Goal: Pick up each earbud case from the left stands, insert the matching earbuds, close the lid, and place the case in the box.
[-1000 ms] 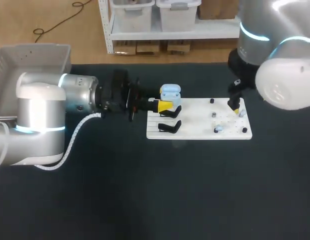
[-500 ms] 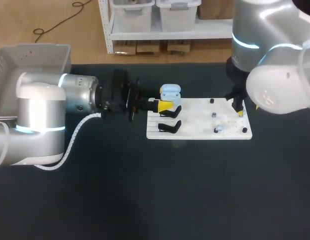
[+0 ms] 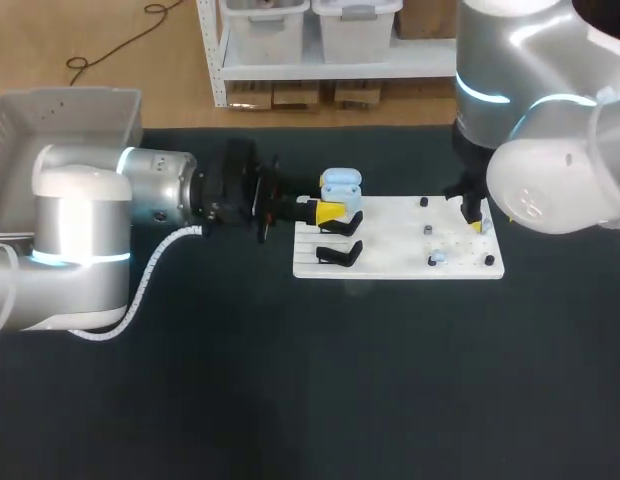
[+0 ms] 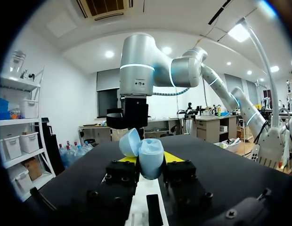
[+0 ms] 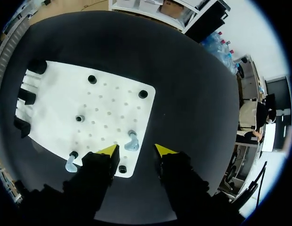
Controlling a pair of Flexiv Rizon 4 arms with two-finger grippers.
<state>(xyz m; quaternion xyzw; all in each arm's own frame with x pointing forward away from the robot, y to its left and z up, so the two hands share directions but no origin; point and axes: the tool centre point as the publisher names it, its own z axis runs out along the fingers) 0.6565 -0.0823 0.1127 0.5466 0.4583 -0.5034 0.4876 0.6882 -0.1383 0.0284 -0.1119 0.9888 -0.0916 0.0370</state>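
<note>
Counter (image 3: 290,380): black, carries everything.
Box (image 3: 50,120): grey, at the far left corner.
White board (image 3: 400,262): mid-counter, stands along its left edge.
Left gripper (image 3: 330,212): clamped on the pale blue earbud case (image 4: 150,157), lid open, at the far stand.
Right gripper (image 5: 134,149): fingers apart, above an earbud (image 5: 132,141) near the board's right edge.
Risk: an off-centre pinch may squirt the small, rounded earbud away.
</note>
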